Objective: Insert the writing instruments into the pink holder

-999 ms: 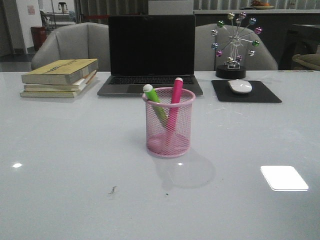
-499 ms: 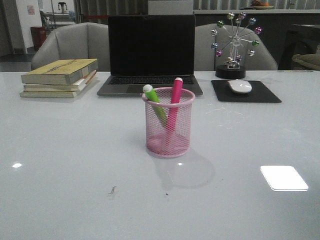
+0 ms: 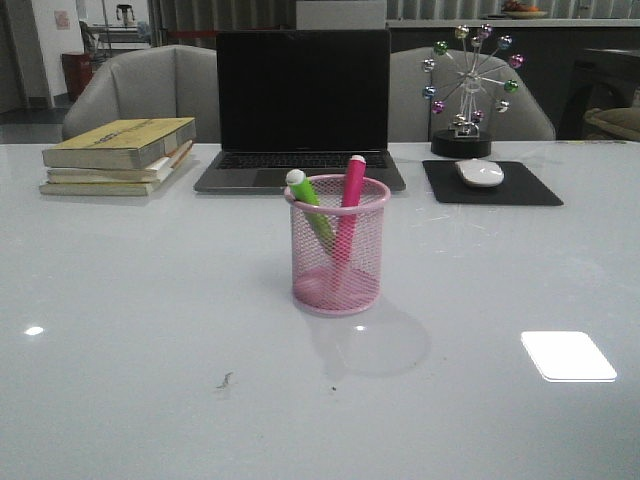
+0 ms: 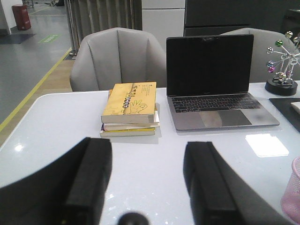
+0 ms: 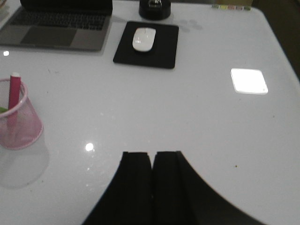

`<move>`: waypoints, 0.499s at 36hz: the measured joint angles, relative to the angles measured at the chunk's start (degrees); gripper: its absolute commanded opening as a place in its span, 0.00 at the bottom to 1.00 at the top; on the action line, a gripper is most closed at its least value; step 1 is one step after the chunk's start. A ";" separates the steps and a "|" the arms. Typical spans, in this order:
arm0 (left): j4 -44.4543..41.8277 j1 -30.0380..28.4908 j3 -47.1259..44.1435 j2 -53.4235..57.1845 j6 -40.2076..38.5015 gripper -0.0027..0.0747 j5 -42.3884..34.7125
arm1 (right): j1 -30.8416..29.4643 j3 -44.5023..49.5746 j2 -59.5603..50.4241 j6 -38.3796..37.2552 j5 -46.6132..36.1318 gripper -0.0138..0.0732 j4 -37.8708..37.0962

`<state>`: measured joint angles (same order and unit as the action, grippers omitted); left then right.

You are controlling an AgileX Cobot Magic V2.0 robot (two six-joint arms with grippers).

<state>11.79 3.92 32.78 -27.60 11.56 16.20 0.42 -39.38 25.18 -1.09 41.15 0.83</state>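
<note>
Glossy white table (image 3: 120,330) w/ ceiling light glare (image 3: 568,356), two grey chairs (image 4: 117,58) behind it. Grey floor (image 4: 28,56) w/ yellow line, dark cabinets (image 3: 470,35) in back, red bin (image 4: 21,16).

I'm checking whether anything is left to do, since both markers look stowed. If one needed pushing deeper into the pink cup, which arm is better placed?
Left, probably. Its gripper is open, while the right gripper is shut. Both hold nothing, and the pink holder shows at the edge of each wrist view.
</note>
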 measured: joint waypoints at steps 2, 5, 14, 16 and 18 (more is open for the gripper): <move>0.00 0.00 0.00 0.00 0.00 0.56 0.00 | 0.00 0.00 -3.77 0.00 0.03 0.21 0.00; 0.00 0.00 0.00 0.00 0.00 0.56 0.00 | 0.00 0.00 -7.80 0.00 0.15 0.21 0.00; 0.00 0.00 0.00 0.00 0.00 0.56 0.00 | 0.00 0.00 -14.01 0.00 0.22 0.21 0.00; 0.00 0.00 0.00 0.00 0.00 0.56 0.00 | 0.00 0.00 -14.10 0.00 0.22 0.21 0.03; 0.00 0.00 0.00 0.00 0.00 0.56 0.00 | 0.00 0.00 -14.10 0.00 0.28 0.21 0.03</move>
<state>11.79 3.92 32.78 -27.60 11.56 16.20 0.42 -39.38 11.08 -1.09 41.42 0.86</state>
